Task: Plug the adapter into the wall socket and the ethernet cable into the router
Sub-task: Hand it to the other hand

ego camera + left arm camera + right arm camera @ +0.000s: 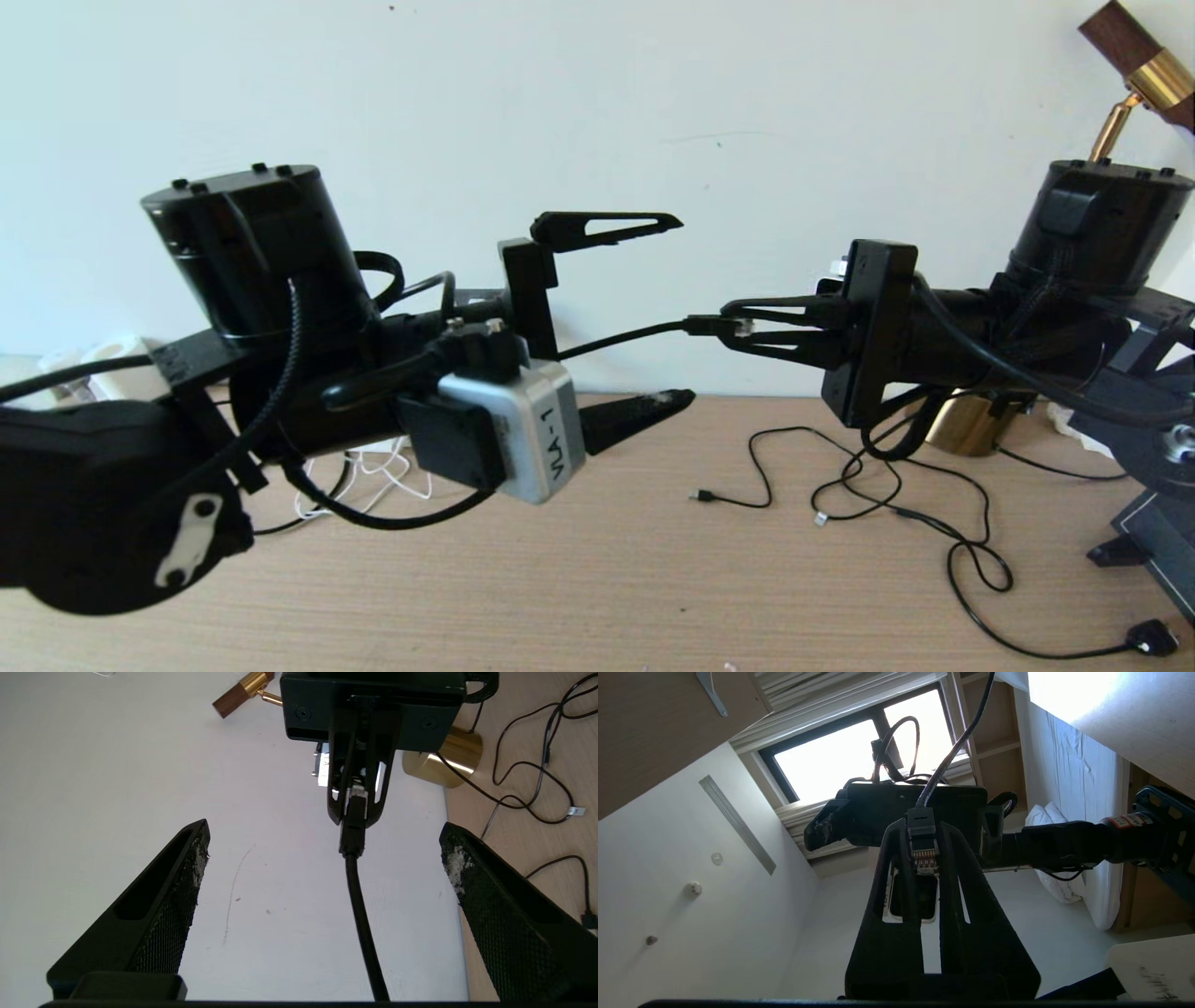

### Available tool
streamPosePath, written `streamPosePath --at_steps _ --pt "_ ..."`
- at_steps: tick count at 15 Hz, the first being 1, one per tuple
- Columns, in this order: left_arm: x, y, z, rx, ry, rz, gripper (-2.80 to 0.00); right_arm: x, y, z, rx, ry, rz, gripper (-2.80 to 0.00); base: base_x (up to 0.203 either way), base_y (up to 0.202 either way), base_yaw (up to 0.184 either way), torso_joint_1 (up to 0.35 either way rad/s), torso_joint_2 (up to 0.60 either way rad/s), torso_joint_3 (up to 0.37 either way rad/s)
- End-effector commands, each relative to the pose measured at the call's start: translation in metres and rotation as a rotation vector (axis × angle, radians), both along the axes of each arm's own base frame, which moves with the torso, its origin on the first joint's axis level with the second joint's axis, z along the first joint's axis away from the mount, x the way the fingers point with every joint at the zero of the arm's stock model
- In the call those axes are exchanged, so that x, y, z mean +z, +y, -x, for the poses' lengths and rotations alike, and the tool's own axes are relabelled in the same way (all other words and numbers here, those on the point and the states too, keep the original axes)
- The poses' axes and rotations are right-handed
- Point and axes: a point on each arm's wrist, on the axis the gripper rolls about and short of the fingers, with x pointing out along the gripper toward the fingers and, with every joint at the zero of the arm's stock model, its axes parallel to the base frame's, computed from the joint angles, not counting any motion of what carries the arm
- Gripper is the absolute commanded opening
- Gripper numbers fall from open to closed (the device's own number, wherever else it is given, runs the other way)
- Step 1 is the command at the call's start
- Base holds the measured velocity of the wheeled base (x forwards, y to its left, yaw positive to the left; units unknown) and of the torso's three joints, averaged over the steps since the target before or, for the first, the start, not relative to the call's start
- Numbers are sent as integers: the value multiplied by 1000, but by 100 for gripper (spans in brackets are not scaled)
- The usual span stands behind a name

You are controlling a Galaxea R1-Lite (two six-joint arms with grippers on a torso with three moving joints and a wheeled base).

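Here the right gripper [738, 329] clamps the ethernet cable [625, 339] by its plug; the left gripper [686, 313] gapes wide, facing it

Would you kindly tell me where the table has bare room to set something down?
The near strip of the table between the left arm and the thin black cables is bare. It is crowded at right around those cables and the brass lamp base.

both arms matte black, fat cylindrical joint housings with small screws on the caps. left gripper [686, 313]: long tapered hollow fingers [173, 896], mesh-textured pads worn whitish at the tips. silver wrist camera block [532, 429] marked "vla-1". black cables looped along each forearm. right gripper [733, 329]: slotted black fingers on a rectangular black mount plate.
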Motion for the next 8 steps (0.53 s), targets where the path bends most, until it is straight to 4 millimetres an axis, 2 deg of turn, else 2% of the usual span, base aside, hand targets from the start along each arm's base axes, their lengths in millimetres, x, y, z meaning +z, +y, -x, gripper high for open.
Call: streamPosePath --at_steps 1,6,8 --pt "-1 -1 -1 -3 -15 -4 0 2 0 1 7 10 -6 -280 0 0 0 0 0 0" --pt "-3 -13 -2 -22 -42 -16 0 9 1 0 13 -9 -17 -280 0 0 0 0 0 0" --pt "3 -16 -1 -30 -77 -8 0 9 1 0 15 -9 -17 -280 0 0 0 0 0 0"
